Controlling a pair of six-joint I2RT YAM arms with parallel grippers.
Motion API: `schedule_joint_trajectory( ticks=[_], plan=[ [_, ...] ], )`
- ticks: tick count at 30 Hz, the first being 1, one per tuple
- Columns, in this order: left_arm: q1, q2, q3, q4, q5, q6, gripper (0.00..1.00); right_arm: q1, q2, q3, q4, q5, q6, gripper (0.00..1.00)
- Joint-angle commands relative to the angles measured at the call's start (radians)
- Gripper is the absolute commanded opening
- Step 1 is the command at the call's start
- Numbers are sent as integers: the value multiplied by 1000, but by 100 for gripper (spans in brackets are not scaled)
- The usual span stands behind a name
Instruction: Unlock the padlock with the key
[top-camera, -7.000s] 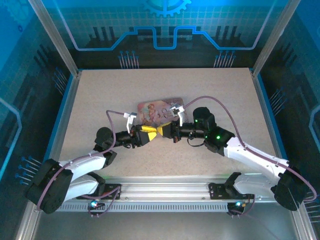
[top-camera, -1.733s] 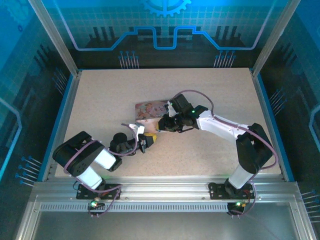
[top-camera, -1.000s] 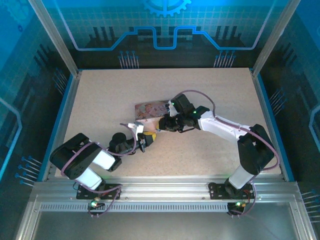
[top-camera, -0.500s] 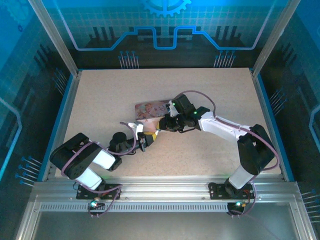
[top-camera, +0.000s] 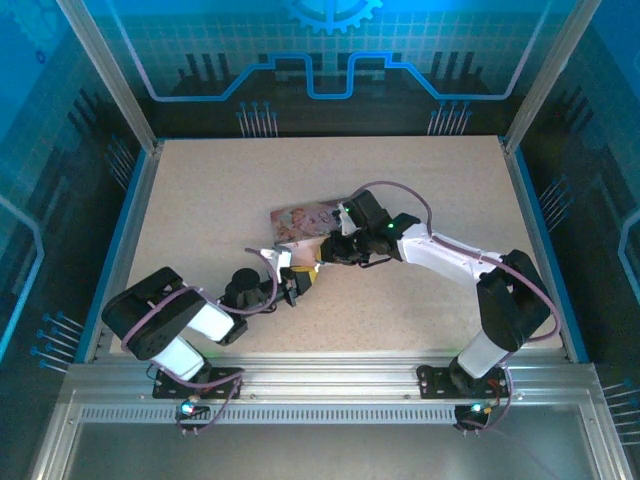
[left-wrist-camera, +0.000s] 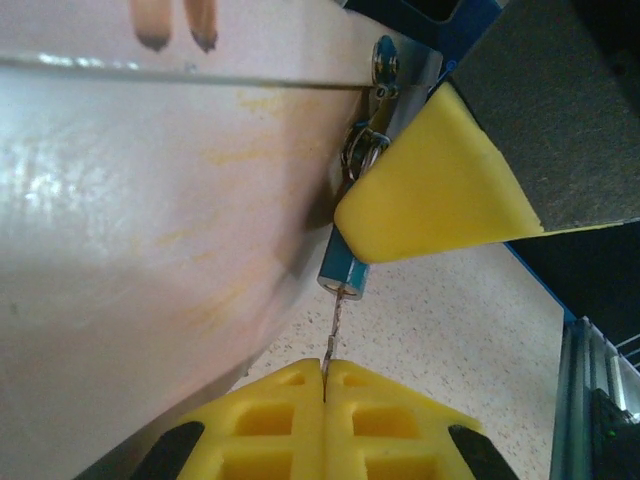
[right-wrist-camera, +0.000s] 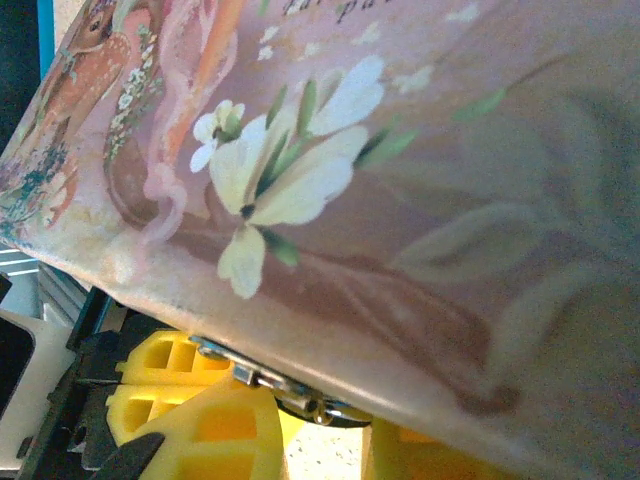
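The padlock (left-wrist-camera: 343, 277) is a small blue body hanging from the hasp (left-wrist-camera: 381, 64) midway along the pink tin's (top-camera: 300, 219) near side. A yellow finger (left-wrist-camera: 440, 190) of my right gripper (top-camera: 326, 251) presses on the padlock, so that gripper is shut on it. My left gripper (left-wrist-camera: 325, 372) is shut on the key (left-wrist-camera: 333, 325), a thin silvery sliver. The key's tip sits in the slot at the bottom of the padlock. In the right wrist view, the padlock's shackle (right-wrist-camera: 328, 406) shows under the tin's edge, between my right gripper's (right-wrist-camera: 320, 445) fingers.
The flowered tin lid (right-wrist-camera: 400, 150) looms just above the right fingers. The speckled table (top-camera: 220, 190) stretches around the tin, fenced by metal frame rails (top-camera: 135, 215). Both arms meet at the tin's near edge, and the left gripper (top-camera: 303, 273) points toward the right one.
Over the last second almost nothing moved; the left wrist crept slightly toward the tin. Since the earliest frame both arms have swung to new poses at the middle of the tin's near side.
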Motion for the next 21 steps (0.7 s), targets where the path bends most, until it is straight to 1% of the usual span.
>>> schedule_joint_trajectory(
  ticks=[1,4,7,11,13,17,21],
  plan=[
    [-7,-28,9,78,-82,19,0,26,-21,34,-27,-6,-46,0],
    [-3,-25,16,76,-58,-4,0,29,-18,36,-37,-7,-62,0],
    [8,-6,36,78,3,-49,0,28,-8,35,-20,-45,-69,0],
    [8,2,64,79,87,-66,0,22,3,27,27,-112,-52,0],
    [8,5,72,78,110,-71,0,19,6,22,49,-137,-43,0],
    [9,11,81,77,129,-79,0,8,6,5,98,-186,-13,0],
    [18,19,72,78,104,-72,0,4,2,4,100,-207,-14,0]
  ],
)
